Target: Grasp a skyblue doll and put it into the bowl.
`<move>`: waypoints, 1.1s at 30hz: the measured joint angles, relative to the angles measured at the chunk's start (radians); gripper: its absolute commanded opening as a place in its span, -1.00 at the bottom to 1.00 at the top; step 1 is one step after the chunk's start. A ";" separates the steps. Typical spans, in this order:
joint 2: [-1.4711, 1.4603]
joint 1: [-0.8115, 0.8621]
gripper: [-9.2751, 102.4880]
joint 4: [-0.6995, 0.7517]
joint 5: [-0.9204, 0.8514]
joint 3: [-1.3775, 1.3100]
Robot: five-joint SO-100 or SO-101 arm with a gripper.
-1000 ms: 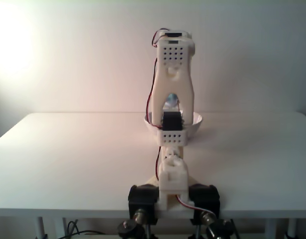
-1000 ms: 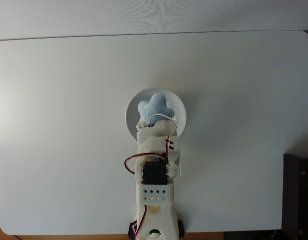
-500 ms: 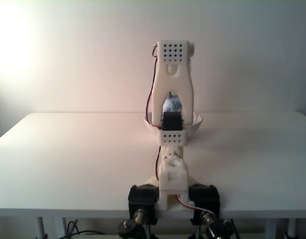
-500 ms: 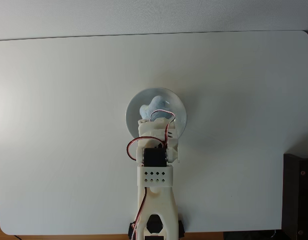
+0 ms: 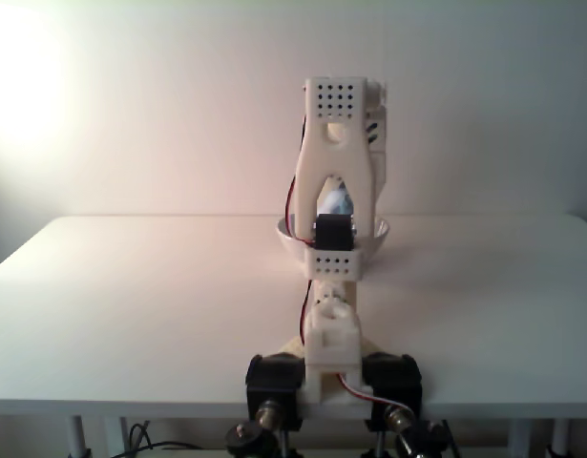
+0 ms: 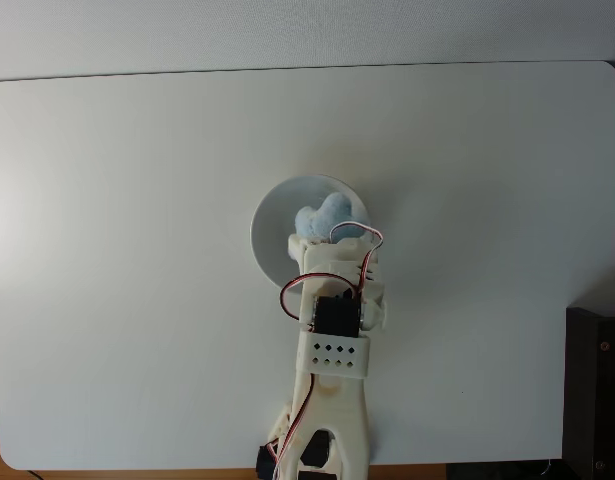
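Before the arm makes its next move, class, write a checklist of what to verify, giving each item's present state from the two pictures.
1. Skyblue doll lies over the bowl, seen from above: ok.
2. Doll released by the fingers: cannot tell, the arm covers them.
3. Doll resting on the bowl's floor: cannot tell.
4. Bowl upright on the table: ok.
5. Table bare around the bowl: ok.
6. Red cable hanging free of the bowl: ok.
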 measured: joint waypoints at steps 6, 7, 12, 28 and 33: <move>0.000 0.009 -0.17 0.000 0.000 0.000; 0.002 0.005 -0.17 0.000 0.000 0.000; 0.011 -0.041 -0.17 0.000 0.000 0.000; 0.011 -0.075 -0.16 0.008 0.167 0.000; 0.012 -0.044 -0.08 0.008 0.190 0.000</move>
